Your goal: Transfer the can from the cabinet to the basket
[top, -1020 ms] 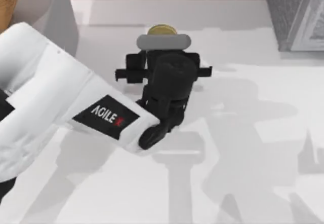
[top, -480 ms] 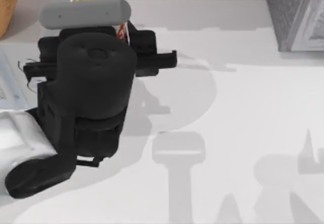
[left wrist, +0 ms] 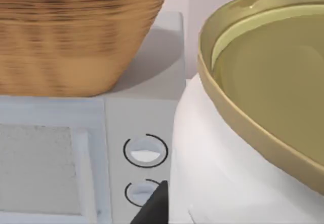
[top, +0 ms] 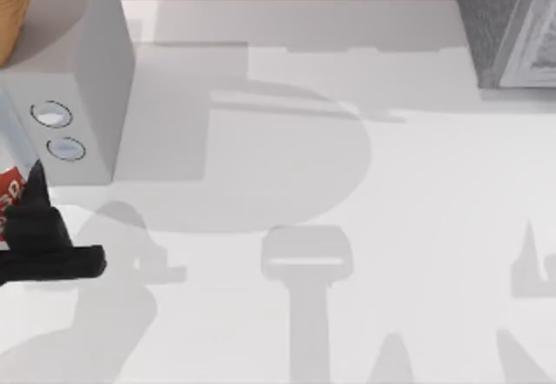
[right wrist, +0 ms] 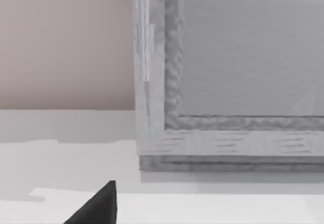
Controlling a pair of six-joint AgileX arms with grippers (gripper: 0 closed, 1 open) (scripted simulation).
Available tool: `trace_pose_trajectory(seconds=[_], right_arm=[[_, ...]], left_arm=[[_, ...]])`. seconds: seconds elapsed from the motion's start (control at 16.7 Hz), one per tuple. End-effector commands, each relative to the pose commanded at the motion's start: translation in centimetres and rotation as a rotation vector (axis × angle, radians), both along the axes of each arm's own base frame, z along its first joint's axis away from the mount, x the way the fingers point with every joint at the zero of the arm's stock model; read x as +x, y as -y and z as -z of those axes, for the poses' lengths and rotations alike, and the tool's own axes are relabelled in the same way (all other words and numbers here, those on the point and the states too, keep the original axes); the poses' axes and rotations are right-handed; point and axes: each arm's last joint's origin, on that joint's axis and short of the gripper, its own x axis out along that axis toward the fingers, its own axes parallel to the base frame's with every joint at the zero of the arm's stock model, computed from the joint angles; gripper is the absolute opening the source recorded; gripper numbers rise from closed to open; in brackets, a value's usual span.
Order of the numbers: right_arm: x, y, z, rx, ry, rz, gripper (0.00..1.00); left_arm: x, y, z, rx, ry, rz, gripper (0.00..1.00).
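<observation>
Left jaws are clamped on the can [top: 7,200], right at the top view's left edge. One black finger [top: 39,232] sits tight against the red label patch, and the rest of the arm is cut off by the frame.

From the left wrist camera the can [left wrist: 223,183] looms huge. Its white body runs up to a dull gold top [left wrist: 273,82], tipped toward the lens so you look into the recessed lid, and a dark fingertip [left wrist: 154,209] presses on its side.

Just past the can is the pale grey box [top: 82,71] with its two round dials [top: 50,115]. The can is held in front of that dial face and slightly lower in the top view, close to it, though whether they touch I cannot say. The wrist camera shows the same two dials [left wrist: 145,150] peeking out beside the can's white wall.

The basket [top: 10,10] curves in at the top view's far left corner. It is orange-brown and finely ribbed, and it throws a shadow over the top of the dial box. From the wrist its ribbed side [left wrist: 76,31] bulges above the box. I cannot tell whether it rests on the box or stands behind it. The can is outside the basket, on the near side of the box.

Over on the right, the cabinet [top: 504,19] stands at the back corner of the white surface [top: 365,314], dark speckled grey, well apart from the can. The right jaws face its lighter front panel [right wrist: 243,51] from close in. Spread or pressed together, I cannot tell.
</observation>
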Motion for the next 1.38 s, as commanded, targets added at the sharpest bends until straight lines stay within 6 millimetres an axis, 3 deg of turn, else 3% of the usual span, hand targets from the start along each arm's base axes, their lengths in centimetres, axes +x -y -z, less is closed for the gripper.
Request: trace_pose_trajectory(seconds=[0.3,0.72,1.08,1.38], right_arm=[[0.0,0.0,0.0,0.000,0.000,0.000,1.00],[0.0,0.0,0.0,0.000,0.000,0.000,1.00],[0.0,0.0,0.0,0.000,0.000,0.000,1.00],[0.0,0.0,0.0,0.000,0.000,0.000,1.00]], left_arm=[[-1.3,-1.9,2.3,0.040,-0.013,0.001,0.00],[-1.1,-1.8,1.8,0.055,-0.026,0.005,0.00],[1.4,-1.3,-3.9,0.169,-0.157,0.073,0.00],[6.9,-1.0,-10.5,0.269,-0.346,0.210,0.00]])
